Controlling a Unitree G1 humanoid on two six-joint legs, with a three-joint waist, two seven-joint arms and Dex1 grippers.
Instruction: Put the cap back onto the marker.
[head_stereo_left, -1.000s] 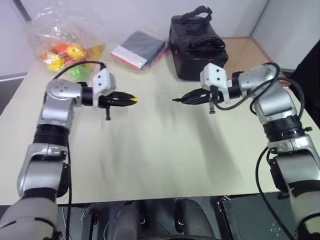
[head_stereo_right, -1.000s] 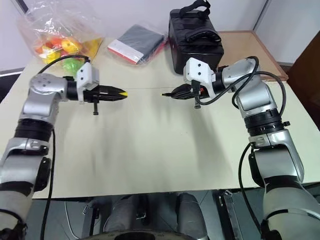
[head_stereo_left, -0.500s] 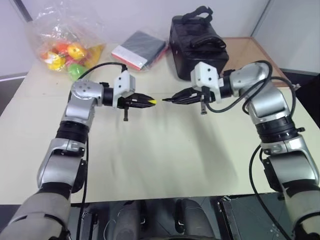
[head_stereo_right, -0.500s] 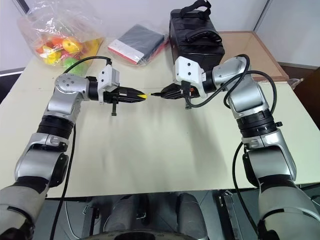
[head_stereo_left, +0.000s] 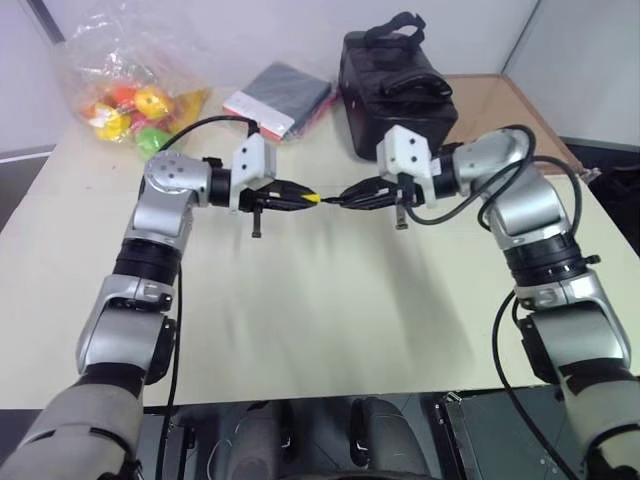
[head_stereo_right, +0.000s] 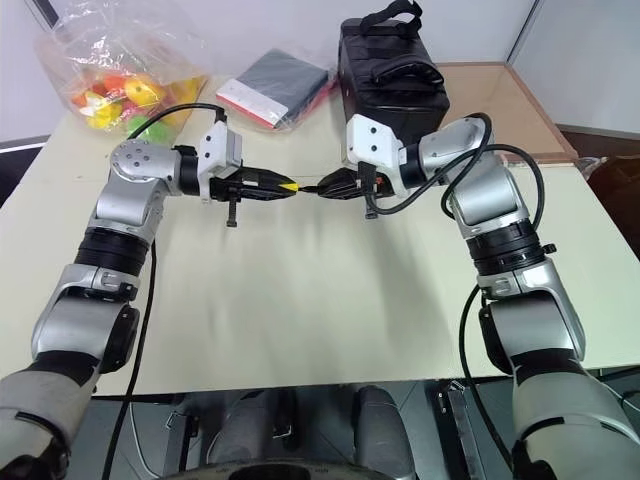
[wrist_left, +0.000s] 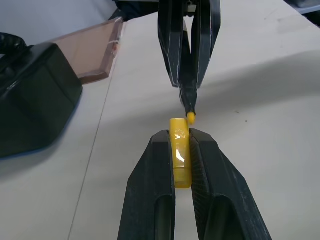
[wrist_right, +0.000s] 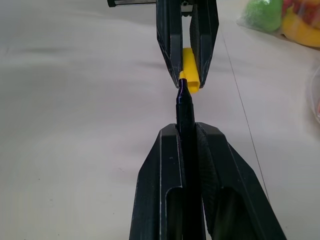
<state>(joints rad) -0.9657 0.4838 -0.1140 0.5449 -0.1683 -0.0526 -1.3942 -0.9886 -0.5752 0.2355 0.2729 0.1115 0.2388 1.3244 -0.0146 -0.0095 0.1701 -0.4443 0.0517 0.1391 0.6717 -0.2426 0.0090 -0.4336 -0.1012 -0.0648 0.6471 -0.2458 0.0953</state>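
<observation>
Now the two grippers have closed the gap: marker tip sits at the mouth of the cap.

In the head views, the left gripper (head_stereo_left: 303, 197) has travelled toward the right and the right gripper (head_stereo_left: 350, 197) slightly toward the left since a second ago, so they meet above the middle of the table (head_stereo_left: 300, 320), where they were well apart before. In the left wrist view, the fingers (wrist_left: 150, 190) are clamped on the yellow cap (wrist_left: 180, 155), and the yellow tip of the marker (wrist_left: 190, 107) is just beside its open end (perhaps touching, I cannot tell). In the right wrist view, the marker lies gripped between the closed right fingers (wrist_right: 160, 190), nearly in line with the cap. I judge that only the final push together is left.
</observation>
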